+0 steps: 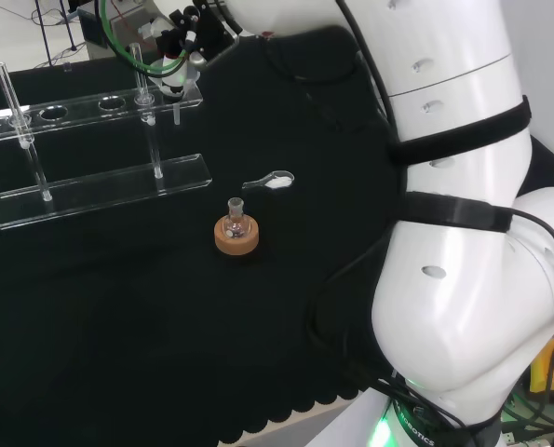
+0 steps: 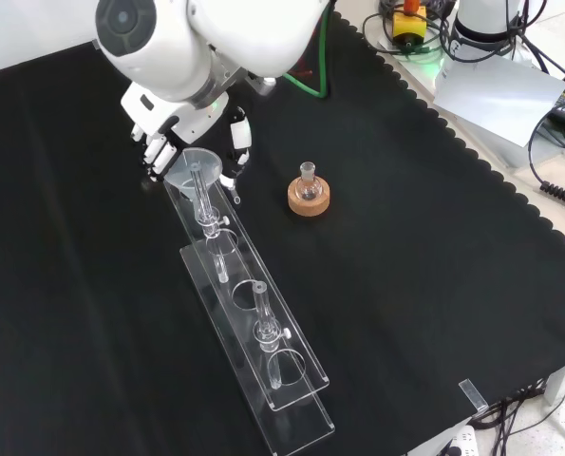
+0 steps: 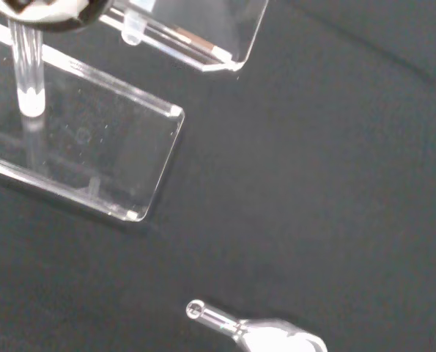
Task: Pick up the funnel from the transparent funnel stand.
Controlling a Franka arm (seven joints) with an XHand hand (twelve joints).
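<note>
Clear acrylic funnel stand (image 2: 263,351) runs from the near bench (image 2: 434,247) up to its far end, where the funnel (image 2: 193,167) sits in the last hole. The hand (image 2: 173,133) flanks its cone, fingers (image 2: 236,142) part-curled, not visibly closed (contact unclear). A skewed lift could tip the stand toward the cork ring (image 2: 309,198) at right.

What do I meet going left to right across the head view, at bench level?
Funnel stand → cork ring with small flask → spoon of white powder → the arm's white links.
</note>
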